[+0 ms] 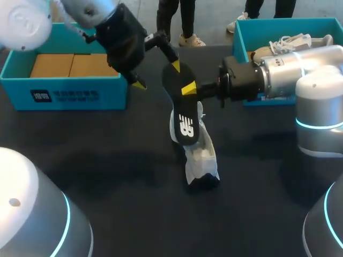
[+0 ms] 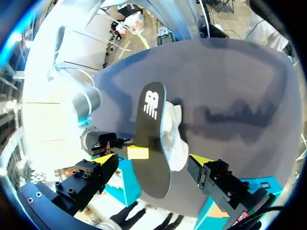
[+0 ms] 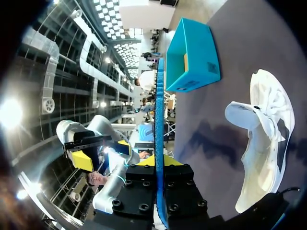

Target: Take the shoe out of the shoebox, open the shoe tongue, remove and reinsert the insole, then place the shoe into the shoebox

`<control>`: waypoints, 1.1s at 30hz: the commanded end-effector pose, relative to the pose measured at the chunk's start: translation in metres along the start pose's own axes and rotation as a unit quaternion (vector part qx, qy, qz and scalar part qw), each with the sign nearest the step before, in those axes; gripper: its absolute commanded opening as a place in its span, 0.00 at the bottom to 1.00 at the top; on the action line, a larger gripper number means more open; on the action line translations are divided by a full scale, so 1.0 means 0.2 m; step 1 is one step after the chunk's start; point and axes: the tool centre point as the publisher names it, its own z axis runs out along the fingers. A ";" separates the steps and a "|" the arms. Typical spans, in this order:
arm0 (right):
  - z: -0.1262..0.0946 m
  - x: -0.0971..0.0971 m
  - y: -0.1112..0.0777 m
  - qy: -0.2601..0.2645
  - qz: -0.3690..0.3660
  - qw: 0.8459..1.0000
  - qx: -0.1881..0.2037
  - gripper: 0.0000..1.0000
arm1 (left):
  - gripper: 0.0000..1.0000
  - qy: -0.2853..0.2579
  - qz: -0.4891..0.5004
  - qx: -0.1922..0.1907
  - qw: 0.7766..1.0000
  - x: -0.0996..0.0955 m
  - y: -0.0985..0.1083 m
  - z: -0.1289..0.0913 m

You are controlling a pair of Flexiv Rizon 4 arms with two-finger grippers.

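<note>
A black insole (image 1: 183,105) with a white logo hangs on edge above the table, my right gripper (image 1: 188,89) shut on its upper part. In the right wrist view the insole (image 3: 159,120) shows edge-on as a thin blue line between the right gripper's (image 3: 159,163) yellow tips. My left gripper (image 1: 157,75) is open, its fingers both standing on the same side of the insole without touching it. In the left wrist view the insole (image 2: 149,143) appears between the left gripper's (image 2: 153,160) wide-spread tips. The white shoe (image 1: 197,155) lies on the dark table under the insole.
A blue box (image 1: 64,93) with brown cardboard inside stands at the back left. A second blue shoebox (image 1: 242,37) at the back right holds another light shoe (image 1: 292,43). My right arm's forearm lies in front of that box.
</note>
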 end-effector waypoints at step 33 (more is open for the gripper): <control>-0.03 0.06 -0.04 -0.004 0.008 1.000 -0.013 0.00 | 1.00 -0.392 0.057 -0.067 0.916 0.09 0.08 0.08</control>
